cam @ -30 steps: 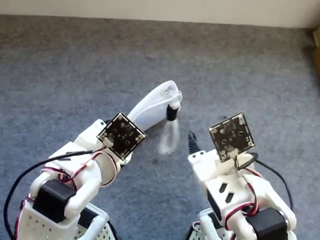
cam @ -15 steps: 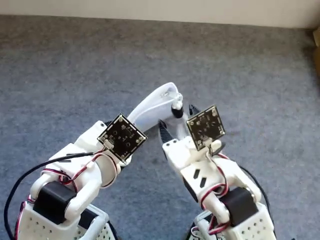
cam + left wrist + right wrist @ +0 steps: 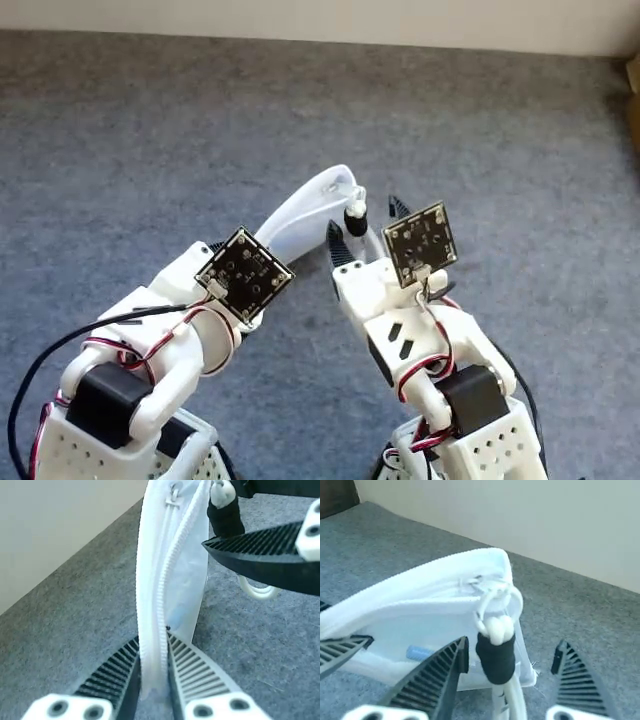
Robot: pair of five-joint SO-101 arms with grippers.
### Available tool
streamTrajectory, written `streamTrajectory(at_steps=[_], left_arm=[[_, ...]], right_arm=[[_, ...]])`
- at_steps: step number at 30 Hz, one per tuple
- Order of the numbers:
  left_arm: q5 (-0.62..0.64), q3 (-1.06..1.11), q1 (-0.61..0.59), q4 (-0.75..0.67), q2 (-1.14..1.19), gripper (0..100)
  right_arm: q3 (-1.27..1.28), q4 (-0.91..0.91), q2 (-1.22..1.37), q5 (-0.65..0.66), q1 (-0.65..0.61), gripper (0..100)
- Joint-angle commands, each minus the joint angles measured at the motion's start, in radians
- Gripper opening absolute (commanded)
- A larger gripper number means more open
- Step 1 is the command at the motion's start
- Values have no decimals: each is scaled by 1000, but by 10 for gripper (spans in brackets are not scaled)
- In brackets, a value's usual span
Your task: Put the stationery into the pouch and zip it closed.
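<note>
One white pouch (image 3: 305,205), one left claw (image 3: 153,645), one right claw (image 3: 512,645).

No legible text or markings.

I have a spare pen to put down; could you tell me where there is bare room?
Bare carpet lies between the pouch and the far wall, and toward both side edges. Crowded around the pouch, by the left gripper and right gripper.
</note>
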Motion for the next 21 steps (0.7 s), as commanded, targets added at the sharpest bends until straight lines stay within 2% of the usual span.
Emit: streamTrajectory(at_steps=[1, 3, 8, 13, 21], left_arm=[[9, 31, -22, 5, -2, 6], [9, 39, -22, 3, -2, 6], [8, 39, -22, 5, -2, 6], [8, 41, -22, 5, -2, 6], [8, 41, -22, 5, -2, 6]], right_arm=[[4, -96, -15, -9, 13, 152], [36, -142, -15, -3, 13, 113], [64, -182, -15, 0, 24, 104], [64, -182, -15, 0, 145, 2], [62, -225, -10, -2, 298, 6]])
